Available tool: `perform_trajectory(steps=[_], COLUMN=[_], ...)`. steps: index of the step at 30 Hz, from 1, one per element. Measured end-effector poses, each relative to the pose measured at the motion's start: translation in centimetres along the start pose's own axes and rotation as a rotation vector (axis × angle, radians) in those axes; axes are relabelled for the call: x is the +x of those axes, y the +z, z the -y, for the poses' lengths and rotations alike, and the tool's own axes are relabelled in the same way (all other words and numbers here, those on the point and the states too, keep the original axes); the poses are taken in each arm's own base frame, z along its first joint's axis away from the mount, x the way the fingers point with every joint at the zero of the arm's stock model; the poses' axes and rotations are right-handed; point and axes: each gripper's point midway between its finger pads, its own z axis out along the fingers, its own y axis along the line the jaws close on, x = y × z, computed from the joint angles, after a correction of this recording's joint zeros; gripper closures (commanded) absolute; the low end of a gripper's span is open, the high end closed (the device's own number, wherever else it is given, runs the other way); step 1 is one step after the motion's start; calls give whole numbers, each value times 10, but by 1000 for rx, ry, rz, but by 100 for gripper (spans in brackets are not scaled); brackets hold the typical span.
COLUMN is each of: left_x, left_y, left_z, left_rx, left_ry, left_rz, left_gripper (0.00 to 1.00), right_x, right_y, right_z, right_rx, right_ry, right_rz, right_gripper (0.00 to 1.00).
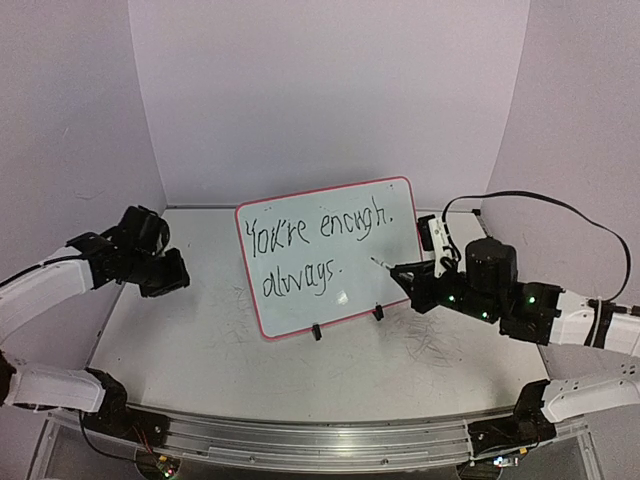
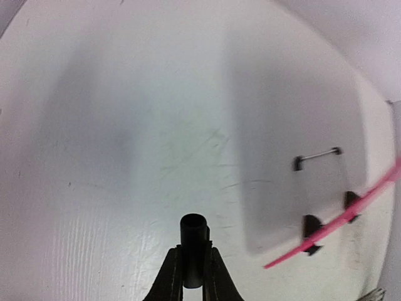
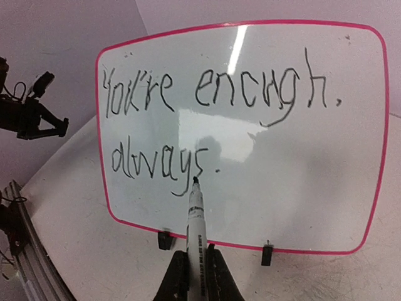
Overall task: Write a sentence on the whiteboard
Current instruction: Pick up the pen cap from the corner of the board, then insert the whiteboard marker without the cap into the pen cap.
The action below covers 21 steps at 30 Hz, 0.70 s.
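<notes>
- Basically the writing looks finished: the black handwritten sentence reads "You're enough." on the top line and "always." below, each with its full stop.
- It sits on the small white rectangular whiteboard with the thin pink rim, which stands tilted back mid-table, facing the arms and between them.
- Your right gripper is clamped on the slim white plastic marker with a black tip. The tip points at the board just under the "s" of "always". I cannot tell from these views if it touches the surface.
- Your left gripper is closed on a short black hollow tube, probably the marker's cap. It is held above the white tabletop, well to the left of the board.
- Next move, my guess: back the tip straight off the board without dragging sideways, then bring marker and cap together. That needs close axial alignment, because the cap mouth is narrow.
- Materials:
  - The board face is glossy with strong glare, so wet ink will likely smear at a touch.
  - The board is light and rests on two black clip feet and a thin wire stand, so a nudge could tip it.
  - The tabletop is matte and scuffed, with faint marks.
</notes>
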Motion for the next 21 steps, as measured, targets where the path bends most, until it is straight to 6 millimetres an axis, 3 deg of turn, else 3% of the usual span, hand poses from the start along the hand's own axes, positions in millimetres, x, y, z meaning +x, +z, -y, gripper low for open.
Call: perform_trajectory(steps=[4,8,13,21], left_x=[-33,-18,9,32], left_y=[-77,-121,-123,-92], left_z=[57,94,116,143], left_rx=[274,496,613,645], left_ry=[151,369,654,1082], left_rz=[157,164,103,73], left_gripper=[100,100,100,100], right_x=[-29,-40,-32,-17], right_y=[9,9,10,30], right_z=[-39,-70,-95,-127], right_rx=[-189,-332,-463,-574], right_ry=[-65,-126,-128,-71], right_rz=[-86,-156,-257,-387], right_gripper=[100,100,100,100])
